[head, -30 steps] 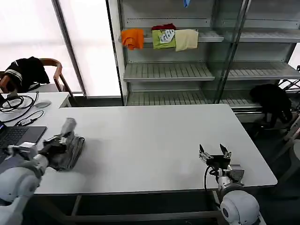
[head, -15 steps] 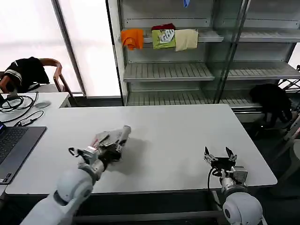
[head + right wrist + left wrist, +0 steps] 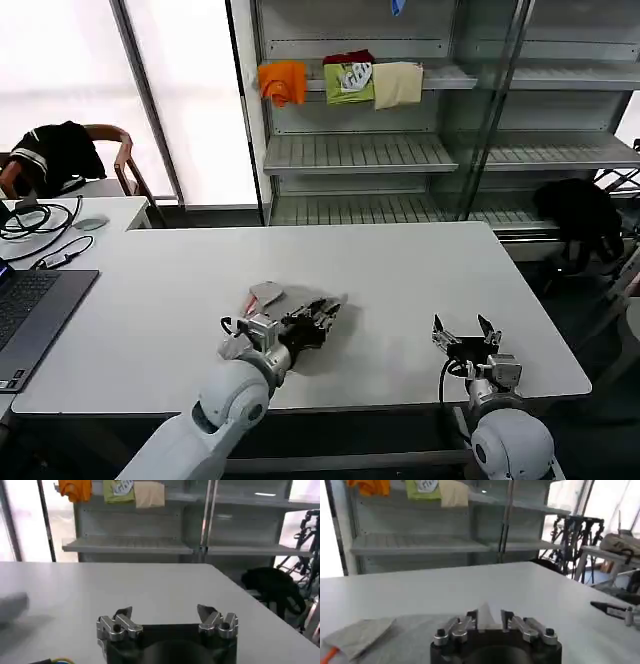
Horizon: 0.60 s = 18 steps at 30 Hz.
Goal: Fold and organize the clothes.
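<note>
A light grey shirt [image 3: 266,296] lies bunched on the white table [image 3: 400,270], near the middle and towards the front. My left gripper [image 3: 322,314] reaches in from the left and is shut on a fold of it. In the left wrist view a peak of grey cloth [image 3: 484,612] stands pinched between the left gripper's [image 3: 489,617] fingers, and more of the shirt [image 3: 362,634] trails behind with an orange edge showing. My right gripper [image 3: 461,334] rests open near the front right of the table. Nothing is between its fingers [image 3: 121,615].
A laptop [image 3: 30,310] and cables [image 3: 40,220] sit at the table's left end. Behind it stands a chair with a black garment [image 3: 58,150]. The shelf behind holds orange [image 3: 284,80], green [image 3: 349,82] and cream [image 3: 398,84] garments. Another black garment [image 3: 580,215] lies at the far right.
My left arm has swept rightwards, carrying the grey shirt from the table's left side to its middle. The right gripper has stayed almost where it was, still open.
</note>
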### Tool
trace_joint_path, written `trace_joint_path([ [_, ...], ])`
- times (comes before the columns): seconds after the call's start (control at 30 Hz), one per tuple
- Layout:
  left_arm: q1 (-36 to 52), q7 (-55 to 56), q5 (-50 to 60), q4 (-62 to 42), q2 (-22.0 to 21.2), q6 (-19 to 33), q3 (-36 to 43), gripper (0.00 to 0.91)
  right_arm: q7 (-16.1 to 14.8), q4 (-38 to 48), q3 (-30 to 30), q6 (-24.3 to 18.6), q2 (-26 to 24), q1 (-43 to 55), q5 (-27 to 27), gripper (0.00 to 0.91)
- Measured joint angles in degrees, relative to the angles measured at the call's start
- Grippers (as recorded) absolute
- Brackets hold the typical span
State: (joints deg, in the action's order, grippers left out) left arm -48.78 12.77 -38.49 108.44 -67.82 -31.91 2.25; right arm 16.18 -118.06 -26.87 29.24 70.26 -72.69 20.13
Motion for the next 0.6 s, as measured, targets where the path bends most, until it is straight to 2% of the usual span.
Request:
trace_joint_path([
  [0.17,0.88,1.79,-1.02,-0.52,-2.29,0.15,0.13,0.907,0.23,-0.13,1.02,0.77,-0.43,0.79,1.08,0.907],
  [0.3,0.95,2.98,-0.88,-0.35,-2.57,-0.25,-0.76,0.907,0.47,-0.62,1.97,1.7,-0.73,1.5,4.01,0.907],
  [0.6,-0.19,4.58,3.33,0.21,0.06,-0.44,-5.99,0.907,2.91,-0.23,5.86,3.11,0.66,4.13,13.14,0.907],
])
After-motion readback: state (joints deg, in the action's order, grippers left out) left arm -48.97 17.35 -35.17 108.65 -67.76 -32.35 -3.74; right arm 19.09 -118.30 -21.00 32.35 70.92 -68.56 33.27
